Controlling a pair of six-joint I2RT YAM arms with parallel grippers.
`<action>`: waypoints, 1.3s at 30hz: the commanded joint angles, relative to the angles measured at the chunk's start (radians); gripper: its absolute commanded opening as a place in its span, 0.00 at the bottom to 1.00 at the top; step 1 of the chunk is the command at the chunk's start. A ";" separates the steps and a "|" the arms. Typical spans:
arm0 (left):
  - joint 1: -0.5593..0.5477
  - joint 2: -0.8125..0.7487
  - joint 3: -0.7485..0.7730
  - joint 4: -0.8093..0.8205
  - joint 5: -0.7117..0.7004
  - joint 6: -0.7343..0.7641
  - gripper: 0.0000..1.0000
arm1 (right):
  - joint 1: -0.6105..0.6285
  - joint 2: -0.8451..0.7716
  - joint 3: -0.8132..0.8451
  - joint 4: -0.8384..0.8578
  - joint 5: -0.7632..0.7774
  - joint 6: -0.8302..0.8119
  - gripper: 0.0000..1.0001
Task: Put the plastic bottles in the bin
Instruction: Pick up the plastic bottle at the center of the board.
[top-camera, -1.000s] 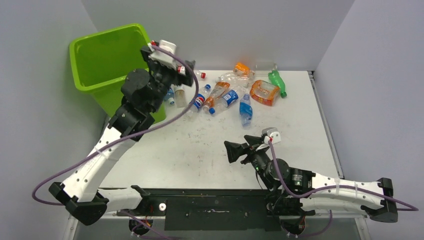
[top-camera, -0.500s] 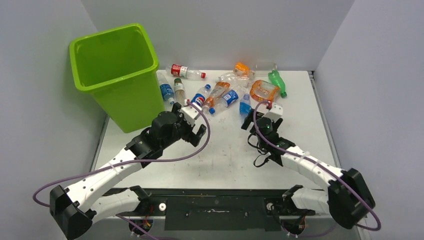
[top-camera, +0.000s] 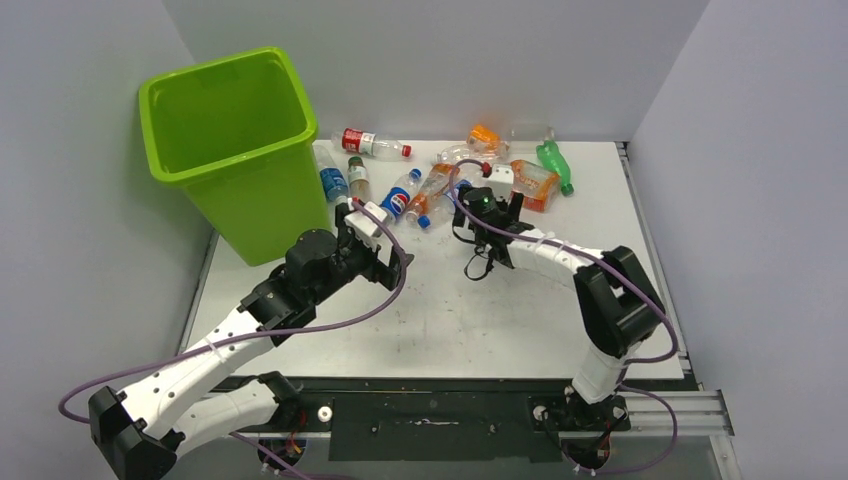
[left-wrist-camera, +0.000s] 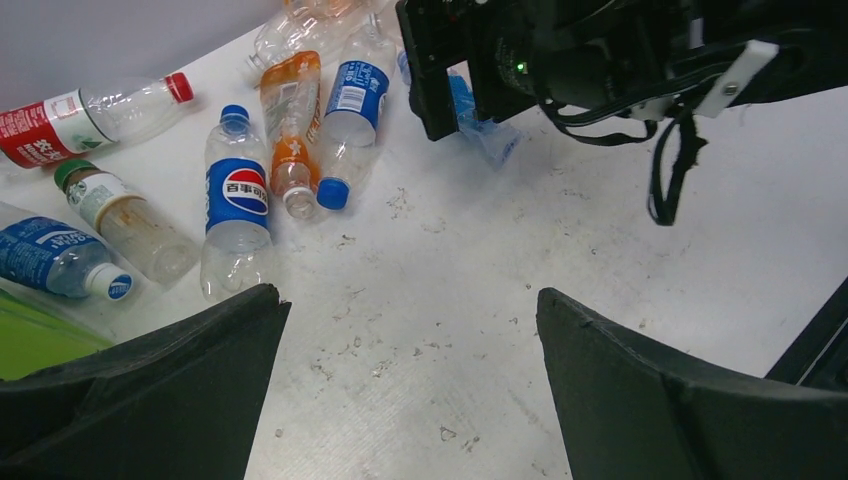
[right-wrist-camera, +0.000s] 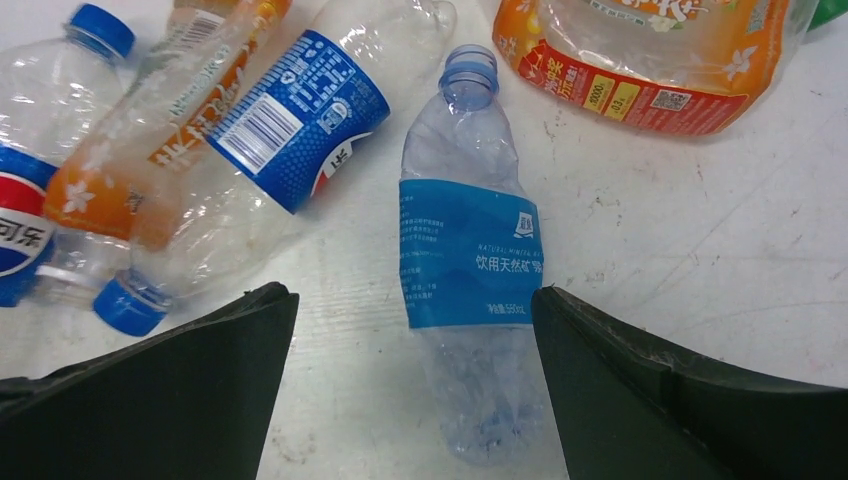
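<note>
Looked down from above first. Found the lime-green bin (top-camera: 255, 195) upright at the far left, by the corner of the surface (top-camera: 450, 320). Saw the plastic bottles (top-camera: 440, 185) lying scattered along the far side of that surface, just right of the bin. Picked out a red-labelled bottle (top-camera: 365, 142) nearest the bin's rim and a green bottle (top-camera: 553, 163) at the right end of the scatter. Caught the left tool (top-camera: 385, 262) over bare surface near the bin's base, spread wide and carrying nothing. Saw the right tool (top-camera: 485, 218) reaching in among the bottles.

Turned to the left wrist view. Found both dark fingers splayed to the frame's sides, with only scuffed surface between them. Noted a Pepsi bottle (left-wrist-camera: 238, 215) lying ahead, beside an orange-labelled bottle (left-wrist-camera: 290, 120), with the right arm's black tool beyond them.

Finished with the right wrist view. Found its fingers released and straddling a capless blue-labelled bottle (right-wrist-camera: 470, 255), lying flat with its neck pointing away. Could not tell whether the right finger touched it. Saw a crushed orange bottle (right-wrist-camera: 650, 60) just beyond.
</note>
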 joint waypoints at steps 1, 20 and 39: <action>-0.009 -0.030 -0.007 0.053 -0.002 -0.018 0.97 | -0.021 0.107 0.093 -0.143 0.075 -0.052 0.91; -0.023 -0.076 -0.042 0.085 -0.038 0.011 0.97 | -0.062 0.176 0.085 -0.130 0.040 -0.072 0.38; -0.059 -0.138 -0.112 0.242 -0.020 -0.053 0.97 | 0.379 -0.764 -0.528 0.261 -0.240 -0.143 0.05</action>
